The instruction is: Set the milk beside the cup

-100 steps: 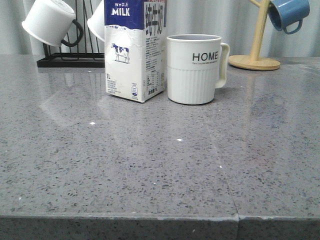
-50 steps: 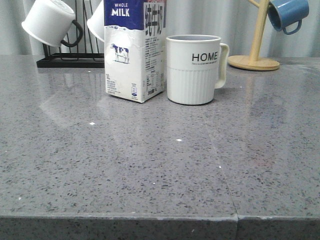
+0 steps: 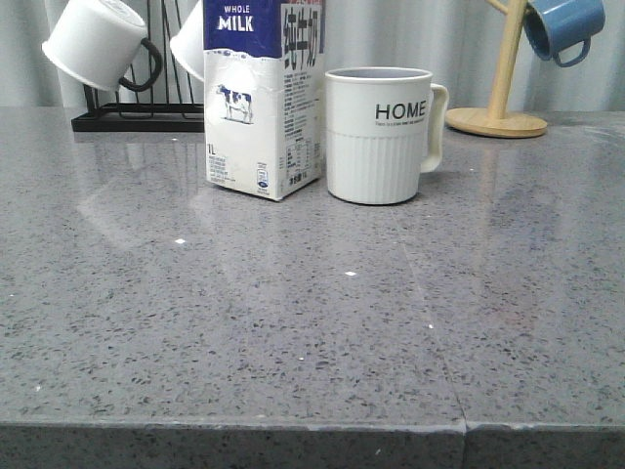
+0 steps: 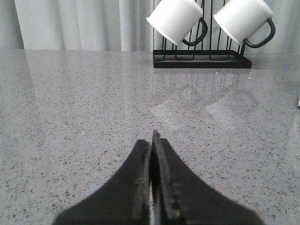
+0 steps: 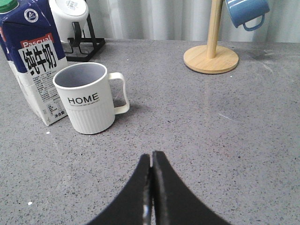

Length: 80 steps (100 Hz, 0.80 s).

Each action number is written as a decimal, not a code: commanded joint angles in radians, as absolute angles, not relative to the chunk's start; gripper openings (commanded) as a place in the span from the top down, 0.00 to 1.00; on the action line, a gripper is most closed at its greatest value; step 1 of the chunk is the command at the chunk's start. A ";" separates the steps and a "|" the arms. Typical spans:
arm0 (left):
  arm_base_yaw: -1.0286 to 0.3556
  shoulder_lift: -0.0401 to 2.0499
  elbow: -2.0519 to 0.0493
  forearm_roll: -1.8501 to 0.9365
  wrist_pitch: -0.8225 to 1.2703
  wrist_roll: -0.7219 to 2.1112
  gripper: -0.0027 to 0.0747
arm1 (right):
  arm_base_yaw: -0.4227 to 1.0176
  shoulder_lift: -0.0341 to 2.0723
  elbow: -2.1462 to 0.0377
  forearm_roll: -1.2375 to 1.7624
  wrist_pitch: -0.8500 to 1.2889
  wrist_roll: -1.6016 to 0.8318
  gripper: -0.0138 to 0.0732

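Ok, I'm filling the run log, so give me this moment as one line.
milk: upright beside cup, on its left in the front view | left gripper: shut, empty | right gripper: shut, empty | placement: looks done

A grey speckled stone table (image 3: pixel 293 332) carries everything. The milk (image 3: pixel 262 98) stands upright on it just left of the cup (image 3: pixel 379 135) — whether they touch is unclear. Farther back stand a black rack (image 3: pixel 137 115) and a wooden stand (image 3: pixel 496 119) — well apart.
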<state>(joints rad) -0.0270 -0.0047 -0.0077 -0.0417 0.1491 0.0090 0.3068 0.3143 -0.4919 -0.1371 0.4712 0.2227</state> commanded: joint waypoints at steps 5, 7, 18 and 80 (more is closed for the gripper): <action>-0.035 -0.035 0.053 -0.042 0.079 0.007 0.99 | 0.307 0.324 -0.519 -0.144 0.397 0.220 0.91; -0.035 -0.035 0.053 -0.042 0.079 0.007 0.99 | 0.307 0.324 -0.519 -0.144 0.397 0.220 0.91; -0.035 -0.035 0.053 -0.042 0.079 0.007 0.99 | 0.307 0.324 -0.519 -0.144 0.397 0.220 0.91; -0.035 -0.035 0.053 -0.042 0.079 0.007 0.99 | 0.106 0.241 -0.279 0.097 0.103 -0.077 0.91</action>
<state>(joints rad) -0.0270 -0.0047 -0.0077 -0.0417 0.1491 0.0090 0.1425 0.2874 -0.3379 0.0188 0.2894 0.0188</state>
